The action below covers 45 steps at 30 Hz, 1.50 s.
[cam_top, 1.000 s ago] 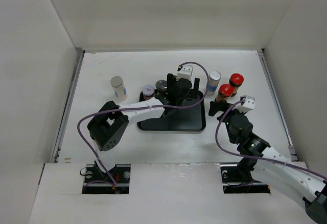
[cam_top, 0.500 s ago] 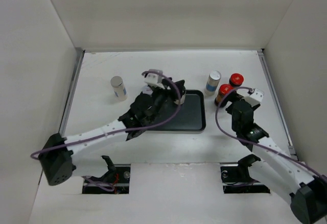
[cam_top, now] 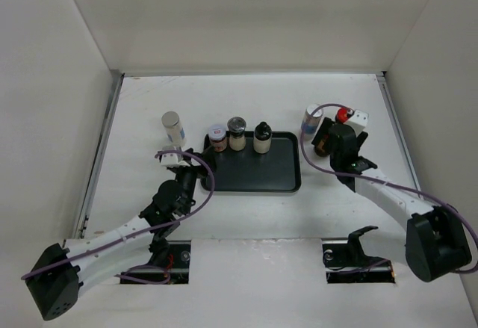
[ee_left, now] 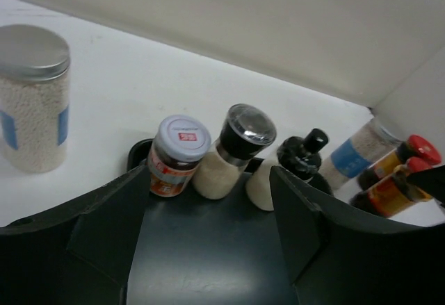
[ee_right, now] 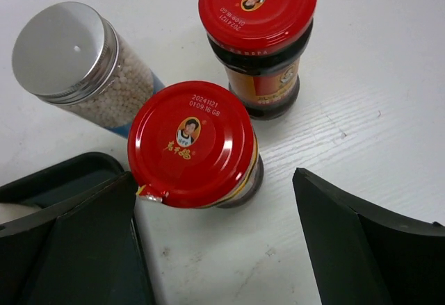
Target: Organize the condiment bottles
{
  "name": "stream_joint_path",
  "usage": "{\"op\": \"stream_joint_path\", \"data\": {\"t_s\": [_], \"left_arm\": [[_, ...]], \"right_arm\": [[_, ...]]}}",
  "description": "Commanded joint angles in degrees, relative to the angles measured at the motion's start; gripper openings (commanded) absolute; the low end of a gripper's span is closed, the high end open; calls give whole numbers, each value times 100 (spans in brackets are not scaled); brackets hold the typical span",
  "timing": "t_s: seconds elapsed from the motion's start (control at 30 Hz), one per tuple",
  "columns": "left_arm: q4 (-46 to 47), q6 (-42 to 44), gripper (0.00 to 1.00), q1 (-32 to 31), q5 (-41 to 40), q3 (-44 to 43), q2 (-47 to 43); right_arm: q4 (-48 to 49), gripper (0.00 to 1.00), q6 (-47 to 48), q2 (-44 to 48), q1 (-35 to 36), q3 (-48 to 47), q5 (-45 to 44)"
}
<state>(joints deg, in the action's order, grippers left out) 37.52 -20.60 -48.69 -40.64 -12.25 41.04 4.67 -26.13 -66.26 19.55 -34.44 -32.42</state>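
- Looking through the left wrist camera, we see the left claw [ee_left: 208,180] spread wide and holding nothing. The flat black rectangular tray [ee_left: 208,263] shows between its two dark fingers.
- Just ahead of that claw, three bottles stand upright in a row along the tray's far edge. A small red-labelled jar with a pale lid [ee_left: 177,155] is toward the left finger. A beige grinder with a grey domed lid [ee_left: 233,152] is in the middle, and a black-capped beige bottle [ee_left: 295,159] is toward the right finger.
- Further off, beyond the left finger, a white silver-topped cylinder with a blue label [ee_left: 31,96] stands on the white table [ee_left: 139,76].
- The right claw [ee_right: 212,180] is also wide open. A dark red-capped bottle [ee_right: 191,142] stands upright between its fingers, close by the left one; we cannot tell whether they touch.
- Ahead of the right claw stands a second red-capped dark bottle [ee_right: 259,34]. Ahead and to the left is a second silver-topped white cylinder [ee_right: 83,69].
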Motion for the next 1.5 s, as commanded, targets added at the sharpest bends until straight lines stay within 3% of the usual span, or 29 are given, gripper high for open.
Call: {"op": "stream_joint_path", "data": {"t_s": [0.0,0.1,0.2,0.3,0.47,0.67,0.93,1.03,1.13,1.23,1.3,1.4,1.47], "left_arm": [[344,-233,68,188,-216,144,44],[405,-313,69,416,-85,170,238],[423,-436,69,549,39,223,291],[432,-489,73,672,48,258,256],[449,-638,82,891,48,346,212],[511,-788,82,1050,48,364,431],[538,-796,83,1181,4,373,529],[441,-788,83,1217,30,390,335],[414,-788,83,1226,48,382,334],[414,-779,83,1147,48,311,466],[440,-770,83,1085,56,294,545],[476,-779,83,1033,118,276,599],[519,-796,84,1024,179,267,625]], "right_arm": [[342,100,196,-307,-105,-388,175],[473,99,196,-598,-140,-476,272],[561,83,196,-748,-149,-520,202],[745,58,205,-661,-114,-415,-17],[958,50,486,164,350,7,-571],[518,50,548,913,1308,-168,-774],[1651,50,714,-500,1696,-976,-89],[1170,52,697,-660,1775,-1092,-299],[747,61,610,-538,1846,-716,-623],[423,61,66,15,1461,-144,-845],[1,73,-233,349,1109,94,-809],[-457,80,-690,535,512,419,-765],[-519,92,-823,465,108,508,-530]]}}
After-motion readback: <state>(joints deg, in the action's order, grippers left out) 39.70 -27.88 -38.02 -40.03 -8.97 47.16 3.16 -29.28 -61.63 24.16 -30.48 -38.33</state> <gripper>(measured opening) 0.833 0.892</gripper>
